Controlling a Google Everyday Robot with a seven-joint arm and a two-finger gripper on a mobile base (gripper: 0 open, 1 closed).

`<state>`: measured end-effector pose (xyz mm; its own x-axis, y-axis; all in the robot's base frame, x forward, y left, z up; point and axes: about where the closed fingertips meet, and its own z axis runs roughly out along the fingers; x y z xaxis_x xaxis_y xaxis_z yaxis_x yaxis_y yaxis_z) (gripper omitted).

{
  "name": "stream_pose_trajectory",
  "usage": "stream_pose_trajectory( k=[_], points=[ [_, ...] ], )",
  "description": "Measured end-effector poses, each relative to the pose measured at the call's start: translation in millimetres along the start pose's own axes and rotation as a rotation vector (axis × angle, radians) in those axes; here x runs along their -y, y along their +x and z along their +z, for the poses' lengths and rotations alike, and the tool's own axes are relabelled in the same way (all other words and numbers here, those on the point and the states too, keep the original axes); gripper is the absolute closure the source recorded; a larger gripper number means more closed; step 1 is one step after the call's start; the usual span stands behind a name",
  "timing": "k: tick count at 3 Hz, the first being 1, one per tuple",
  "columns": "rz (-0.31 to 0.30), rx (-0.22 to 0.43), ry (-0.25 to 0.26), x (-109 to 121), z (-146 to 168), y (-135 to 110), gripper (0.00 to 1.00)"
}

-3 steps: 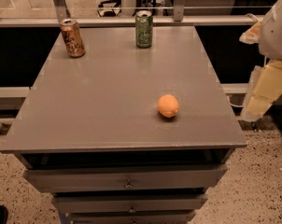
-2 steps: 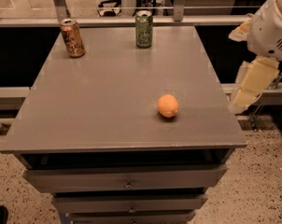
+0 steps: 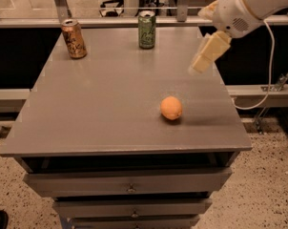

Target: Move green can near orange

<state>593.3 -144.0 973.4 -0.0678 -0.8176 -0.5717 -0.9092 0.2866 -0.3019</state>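
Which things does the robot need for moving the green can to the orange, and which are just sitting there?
For the job: green aluminium drink can at the back edge; small round orange fruit nearer the front; cream gripper hovering over the right side.
Just there: brown-orange drink can at the back left; grey table.

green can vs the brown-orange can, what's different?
Colour: the green can is green, the brown-orange can coppery brown. Place: green can sits mid back edge, brown-orange can back left. The hand hovers over the table's right edge, nearer the green can. Both stand upright, same size.
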Motion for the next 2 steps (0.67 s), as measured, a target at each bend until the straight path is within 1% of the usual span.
stream_pose_trajectory(
  k=[1, 2],
  points=[
    [0.031, 0.143, 0.029, 38.3, 30.4, -35.2, 0.00],
    [0.082, 0.162, 0.124, 56.3, 46.2, -58.9, 0.00]
  ],
)
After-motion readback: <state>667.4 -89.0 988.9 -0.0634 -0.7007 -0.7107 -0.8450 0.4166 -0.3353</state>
